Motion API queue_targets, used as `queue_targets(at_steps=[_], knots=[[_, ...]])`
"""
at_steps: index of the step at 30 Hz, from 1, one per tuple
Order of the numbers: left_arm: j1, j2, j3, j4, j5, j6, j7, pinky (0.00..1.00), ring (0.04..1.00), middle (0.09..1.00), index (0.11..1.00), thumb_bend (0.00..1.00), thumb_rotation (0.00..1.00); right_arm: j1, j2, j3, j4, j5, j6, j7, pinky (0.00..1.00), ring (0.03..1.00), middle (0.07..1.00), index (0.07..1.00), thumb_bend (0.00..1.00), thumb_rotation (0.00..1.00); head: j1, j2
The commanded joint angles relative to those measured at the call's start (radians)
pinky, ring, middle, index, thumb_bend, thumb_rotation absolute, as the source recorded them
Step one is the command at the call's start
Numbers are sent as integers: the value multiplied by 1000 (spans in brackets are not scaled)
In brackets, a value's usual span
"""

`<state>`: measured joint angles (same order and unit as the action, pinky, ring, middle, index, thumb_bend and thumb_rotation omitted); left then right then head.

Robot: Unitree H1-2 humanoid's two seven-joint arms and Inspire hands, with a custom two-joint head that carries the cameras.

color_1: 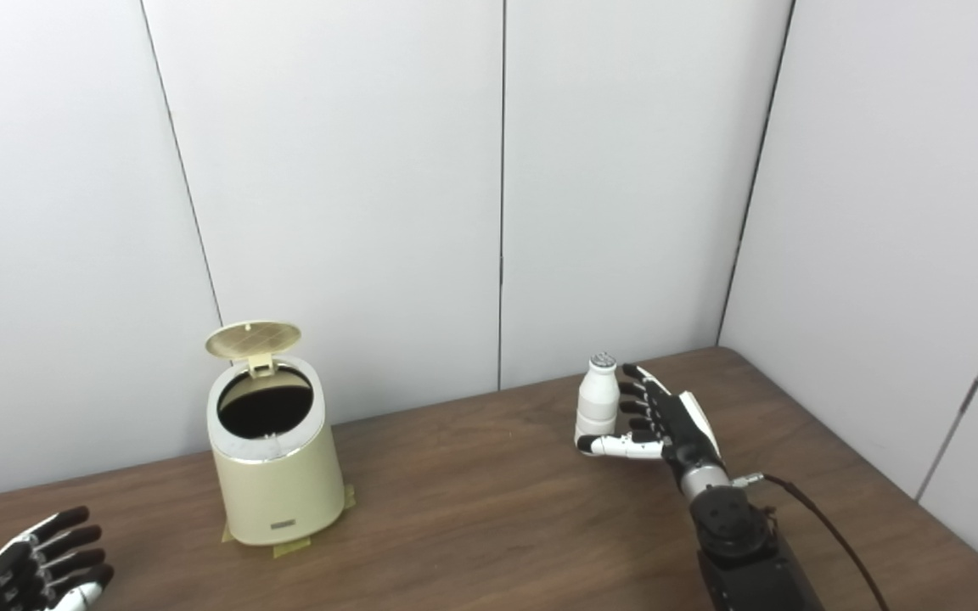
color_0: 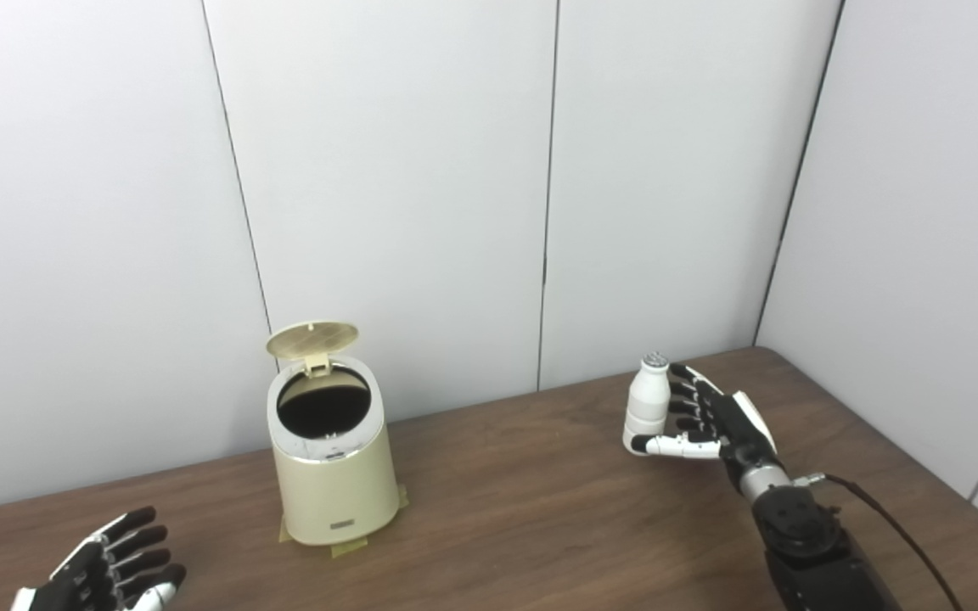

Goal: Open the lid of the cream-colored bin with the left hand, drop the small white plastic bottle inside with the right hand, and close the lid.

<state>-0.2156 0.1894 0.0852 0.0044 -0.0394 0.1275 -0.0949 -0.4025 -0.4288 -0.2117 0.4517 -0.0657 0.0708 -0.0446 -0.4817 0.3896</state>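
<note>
While the left hand [color_0: 107,564] is held above the near left corner of the worktop [color_0: 523,509], its fingers [color_0: 137,536] are spread apart and hold nothing; it is well apart from everything else. To its right stands the cream bin [color_0: 332,475], upright on the brown wood, with bits of tape [color_0: 345,547] showing under its base at the front and sides. Its round lid [color_0: 312,337] is swung up on the hinge at the back, tilted toward the wall panels [color_0: 387,170], so the dark mouth [color_0: 323,403] of the bin lies open to view. A small label plate [color_0: 342,525] sits low on the front of the bin.

Farther right, well apart from the bin, the small white bottle [color_0: 649,407] stands upright with its cap on top, close to the far edge of the worktop. The right hand [color_0: 714,424] is at the bottle: its thumb [color_0: 671,445] crosses the lower front of the bottle and its dark fingers [color_0: 682,399] lie against the right side, only partly curled. Whether the grip is firm cannot be told; the bottle is still on the wood. A thin dark cable [color_0: 888,522] runs from the right wrist along the forearm.
</note>
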Motion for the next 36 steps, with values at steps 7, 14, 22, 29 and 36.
queue_targets(at_steps=[7, 14, 22, 29, 36], knots=[[-31, 19, -14, -53, 36, -5, 7, 606, 741, 796, 827, 476, 0, -63, -28, 13, -14, -3, -44, -5, 758, 815, 857, 878, 849, 169, 5, 3], [-33, 16, -14, -61, 50, 7, 12, 598, 742, 796, 825, 480, 0, -71, -20, 17, -21, -1, -23, -9, 743, 803, 848, 877, 857, 152, 5, 6], [-33, 16, -12, -63, 39, 13, 7, 622, 760, 810, 837, 473, 0, -97, 4, 9, 47, -35, -115, -122, 434, 524, 576, 708, 639, 5, 6, 12], [-32, 12, -10, -61, 32, 11, 6, 629, 758, 806, 839, 458, 0, -116, 15, 20, 128, -60, -182, -197, 327, 376, 490, 543, 511, 0, 8, 16], [-31, 13, -9, -61, 34, 14, 9, 636, 761, 804, 838, 458, 0, -120, 19, 30, 154, -72, -226, -228, 319, 371, 483, 542, 510, 0, 10, 20]])
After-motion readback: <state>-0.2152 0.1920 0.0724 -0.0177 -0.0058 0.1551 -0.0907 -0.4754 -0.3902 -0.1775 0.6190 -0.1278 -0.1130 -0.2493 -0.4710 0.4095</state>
